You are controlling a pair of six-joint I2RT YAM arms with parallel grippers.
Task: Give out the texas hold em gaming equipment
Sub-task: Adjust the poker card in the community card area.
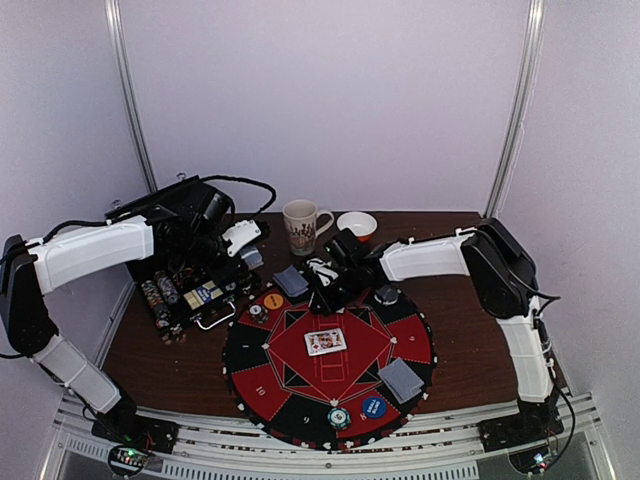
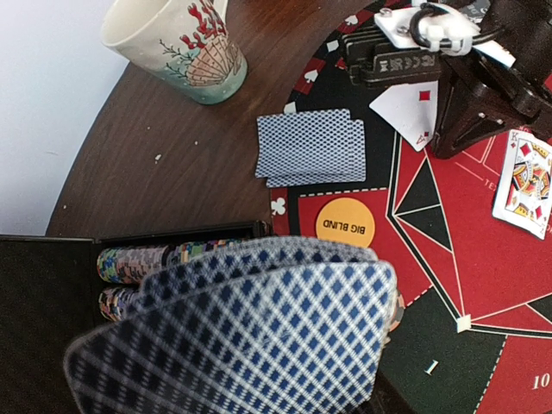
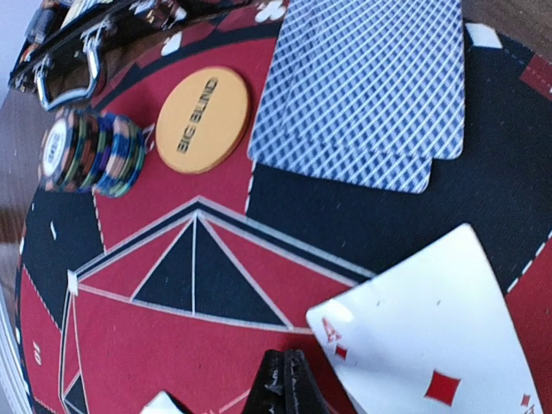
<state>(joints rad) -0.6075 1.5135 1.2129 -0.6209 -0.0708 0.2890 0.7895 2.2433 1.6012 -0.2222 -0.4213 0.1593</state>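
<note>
My left gripper (image 1: 247, 247) is shut on a deck of blue-backed cards (image 2: 250, 336); the deck hides its fingers. It hovers by the case at the mat's far-left edge. My right gripper (image 1: 322, 298) (image 3: 285, 375) is shut and low over the far part of the round mat (image 1: 300, 395). A face-up ace of diamonds (image 3: 431, 336) (image 2: 410, 108) lies right beside its tips. A face-up king (image 1: 325, 341) (image 2: 524, 181) lies at the mat's centre. Two face-down cards (image 2: 310, 147) (image 3: 362, 86) lie at the far-left edge, more (image 1: 400, 380) at the near right. An orange BIG BLIND disc (image 2: 345, 222) (image 3: 202, 119), a blue disc (image 1: 374, 406) and chip stacks (image 3: 95, 151) (image 1: 340, 417) sit on the mat.
An open black case (image 1: 190, 285) with chip rolls (image 2: 142, 259) stands left of the mat. A patterned mug (image 1: 303, 225) (image 2: 177, 39) and a small white bowl (image 1: 357, 224) stand behind the mat. The table ends close on the left and at the front.
</note>
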